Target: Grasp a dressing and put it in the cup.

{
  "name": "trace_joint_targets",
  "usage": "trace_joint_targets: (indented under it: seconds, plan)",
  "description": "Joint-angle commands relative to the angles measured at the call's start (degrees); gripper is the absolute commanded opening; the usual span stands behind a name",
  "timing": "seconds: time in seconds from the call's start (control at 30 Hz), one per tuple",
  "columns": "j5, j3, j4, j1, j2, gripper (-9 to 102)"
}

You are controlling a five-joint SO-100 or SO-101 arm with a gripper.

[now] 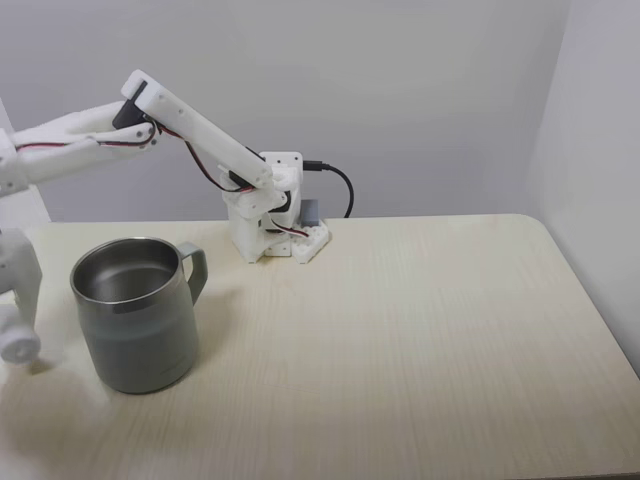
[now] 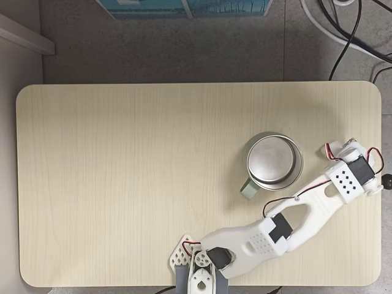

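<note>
Status: the cup stands upright at lower left of a fixed view, and right of centre in the top-down fixed view. Its interior shows only bare steel in both fixed views, so nothing has been dropped in. Judgement: the placing step is not done.

The dressing: I cannot pick it out with confidence in either view. It may sit under the gripper end at the table's edge, but that is hidden, so its position is undetermined.

The arm reaches from its base out past the cup. The gripper is at the far left edge of a fixed view, low near the table surface and cut by the frame. From above it lies at the right edge, just beside the cup and not touching it. Whether the jaws are apart, together, or clamped on something cannot be told.

Judgement on progress: at or near the grasp stage; lifting, carrying over the rim and releasing are all left.

Materials:
- Cup: matte grey-green outside, shiny steel rim and inside, squared loop handle, cylindrical and slightly tapered.
- Arm: white plastic, matte, with red and black wires.
- Table: pale wood grain, smooth, rounded corners.
</note>
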Motion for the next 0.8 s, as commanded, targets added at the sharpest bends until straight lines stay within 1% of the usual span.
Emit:
trace_joint_targets:
  seconds: [0.0,0.1,0.2,0.5,0.77]
  plan:
    - [0.9,9.2,7.7,-1.3,-0.7,0]
    - [1.8,18.1,14.6,-1.3,-0.7,0]
    - [2.1,19.4,15.8,-0.9,-4.5,0]
    - [1.6,8.3,15.8,-2.1,-19.3,0]
    - [4.0,-4.0,15.9,-7.5,-36.7,0]
